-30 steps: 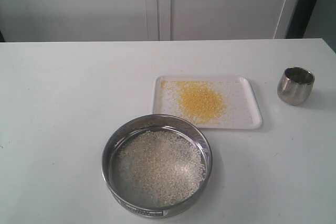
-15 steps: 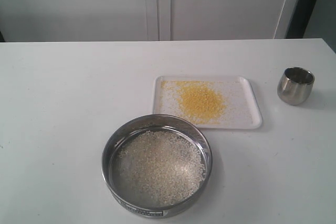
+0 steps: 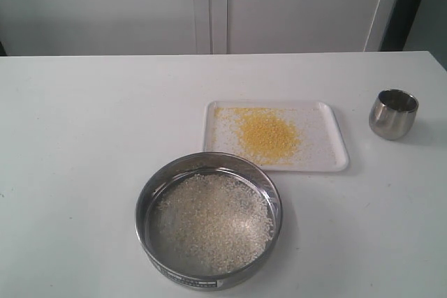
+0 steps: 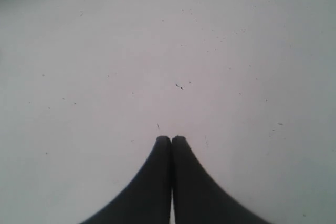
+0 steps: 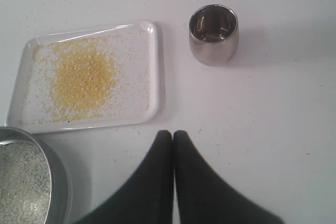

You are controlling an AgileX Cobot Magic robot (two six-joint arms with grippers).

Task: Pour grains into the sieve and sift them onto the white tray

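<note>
i see the sieve (image 3: 209, 162) sitting on the table (image 3: 84, 137) at the middle of its near edge, label on the near rim. whitish grains (image 3: 213, 222) are spread across its mesh. the white tray (image 3: 328, 137) lies flat just behind the sieve, toward the far edge and slightly right, close but not touching it. yellow grains (image 3: 267, 134) are heaped at the tray's centre, with a thin scatter around them. a steel cup (image 3: 393, 113) stands upright near the right edge, well apart from the tray. my left gripper (image 4: 171, 139) is closed and empty over bare table. my right gripper (image 5: 173, 134) is also closed on nothing, above the table near the tray and cup.
</note>
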